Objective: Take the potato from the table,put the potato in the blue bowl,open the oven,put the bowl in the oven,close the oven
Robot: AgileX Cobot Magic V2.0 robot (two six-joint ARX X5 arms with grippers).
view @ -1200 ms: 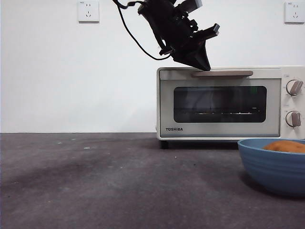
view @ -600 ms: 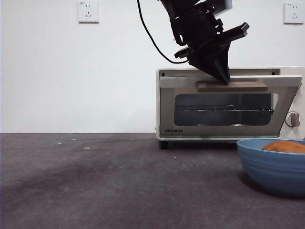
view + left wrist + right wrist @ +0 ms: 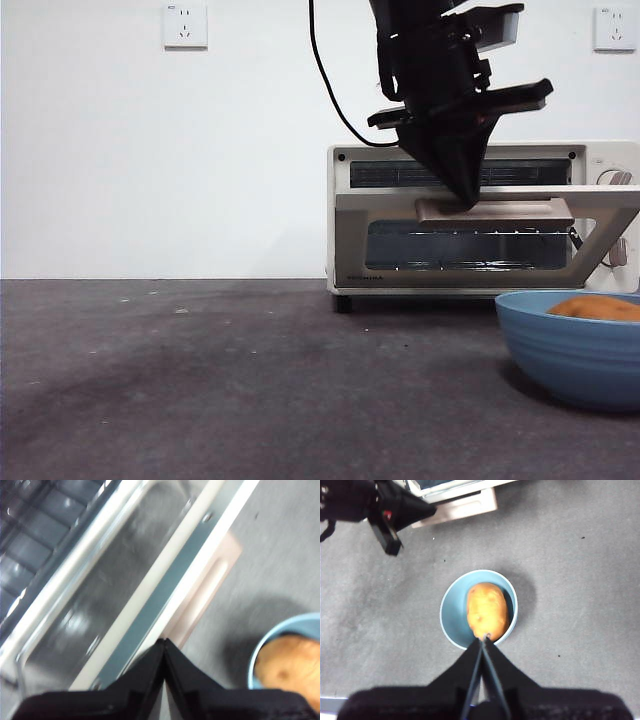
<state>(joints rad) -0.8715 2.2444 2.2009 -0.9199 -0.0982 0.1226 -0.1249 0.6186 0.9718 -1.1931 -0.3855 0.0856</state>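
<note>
The oven door (image 3: 480, 232) has swung further down since half a second ago, its handle lower and the top vent slot now exposed. Near right on the counter (image 3: 220, 380), the potato (image 3: 598, 307) lies in the blue bowl (image 3: 570, 350); my right gripper (image 3: 483, 639) hangs above it, fingers pressed together, empty. Farther back, my left gripper (image 3: 465, 195), fingers together, presses its tip on the beige handle (image 3: 495, 210) of the oven (image 3: 345, 165). Opening is the step in hand; next, I judge, the door needs pushing fully flat.
</note>
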